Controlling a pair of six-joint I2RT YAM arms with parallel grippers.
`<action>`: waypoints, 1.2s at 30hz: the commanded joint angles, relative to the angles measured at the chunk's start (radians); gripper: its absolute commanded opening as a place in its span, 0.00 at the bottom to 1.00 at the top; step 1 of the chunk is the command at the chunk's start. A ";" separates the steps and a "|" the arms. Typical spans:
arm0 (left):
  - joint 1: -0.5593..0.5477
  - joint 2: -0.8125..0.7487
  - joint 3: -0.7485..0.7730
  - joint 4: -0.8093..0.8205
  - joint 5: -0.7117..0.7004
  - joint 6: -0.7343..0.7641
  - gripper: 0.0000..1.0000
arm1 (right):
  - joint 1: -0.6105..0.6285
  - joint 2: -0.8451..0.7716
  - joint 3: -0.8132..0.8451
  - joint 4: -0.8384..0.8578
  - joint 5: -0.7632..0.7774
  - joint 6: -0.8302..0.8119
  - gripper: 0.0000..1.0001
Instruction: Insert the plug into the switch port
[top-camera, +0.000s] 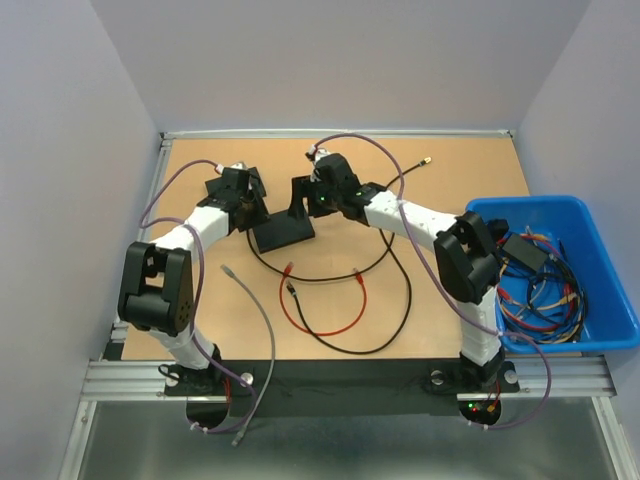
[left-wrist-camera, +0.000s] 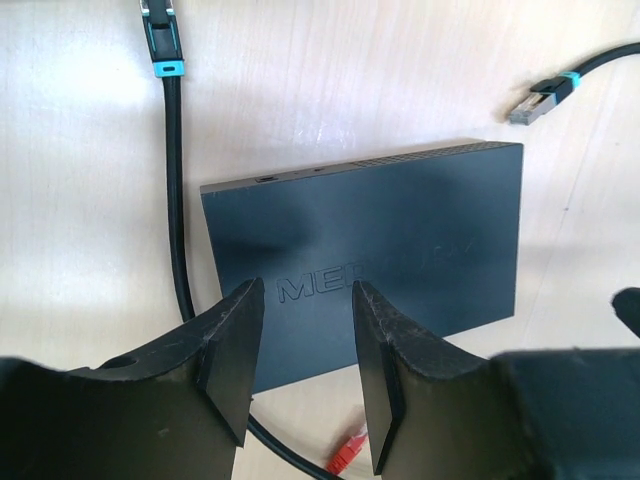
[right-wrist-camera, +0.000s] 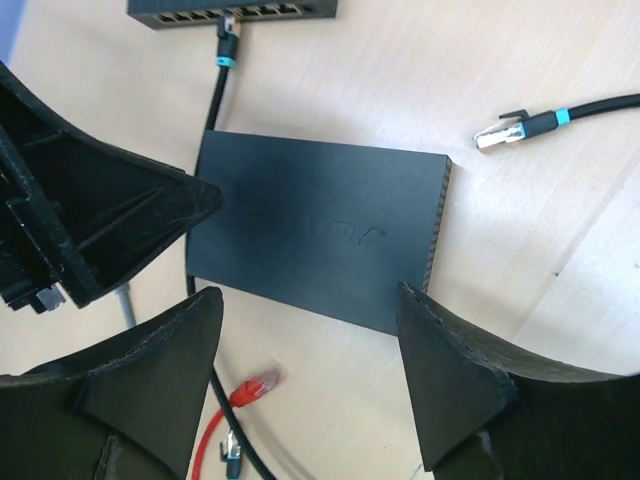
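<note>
Top view overhead, wrist views close, downward — both sharing black box (left-wrist-camera: 400, 230)

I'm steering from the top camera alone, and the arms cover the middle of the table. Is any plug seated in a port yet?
Observer: Yes. The right wrist view shows a teal-banded plug that appears seated in the port row of a switch at the frame's top edge.
Operator: Is there a free plug nearby?
Observer: A loose plug, also teal-banded, lies on the table beside a flat black box, with nothing holding it.
Operator: And the right gripper?
Observer: The right gripper hangs open above that box, its jaws wide apart and nothing between them.
</note>
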 joint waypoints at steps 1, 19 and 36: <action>0.001 -0.097 -0.008 0.019 -0.007 -0.013 0.52 | 0.010 -0.095 -0.039 -0.026 -0.001 0.003 0.74; 0.002 0.160 0.291 0.025 0.011 0.139 0.51 | 0.330 -0.402 -0.507 -0.036 0.163 0.110 0.51; 0.002 0.107 0.175 0.082 0.013 0.141 0.50 | 0.368 -0.172 -0.376 -0.040 0.220 0.129 0.40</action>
